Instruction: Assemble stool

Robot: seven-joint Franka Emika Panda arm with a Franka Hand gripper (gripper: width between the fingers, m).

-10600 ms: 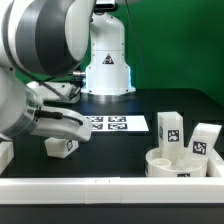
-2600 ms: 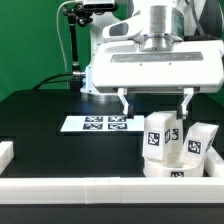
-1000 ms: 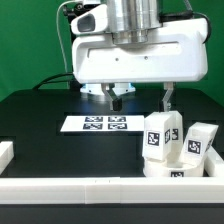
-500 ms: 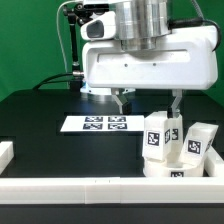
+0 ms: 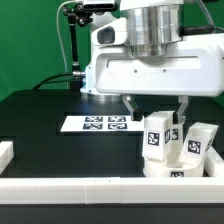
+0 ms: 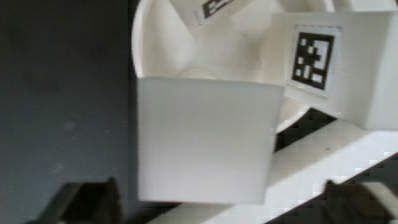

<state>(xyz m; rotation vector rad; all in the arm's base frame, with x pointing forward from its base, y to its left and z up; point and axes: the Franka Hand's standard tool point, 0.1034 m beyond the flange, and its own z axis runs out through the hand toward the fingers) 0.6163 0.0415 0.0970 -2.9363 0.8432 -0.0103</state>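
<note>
The stool's round white seat (image 5: 160, 167) lies at the exterior view's lower right, and white tagged legs stand upright in it. My gripper (image 5: 155, 106) hangs over the nearer leg (image 5: 158, 135), one finger on each side of its top. In the wrist view that leg (image 6: 205, 140) is a plain white block between my dark fingertips (image 6: 86, 203), with a gap on each side, so the gripper (image 6: 222, 195) is open. A second leg (image 5: 202, 141), its tag showing (image 6: 315, 55), stands just beside it. The seat rim (image 6: 164, 40) curves behind both.
The marker board (image 5: 100, 123) lies flat on the black table toward the back. A long white border bar (image 5: 90, 190) runs along the front edge, and a short white bar (image 5: 5, 152) sits at the exterior view's left. The robot's white base (image 5: 95, 85) stands behind.
The gripper has shifted toward the exterior view's right and come up over the nearer leg. Its fingers now stand a little closer together.
</note>
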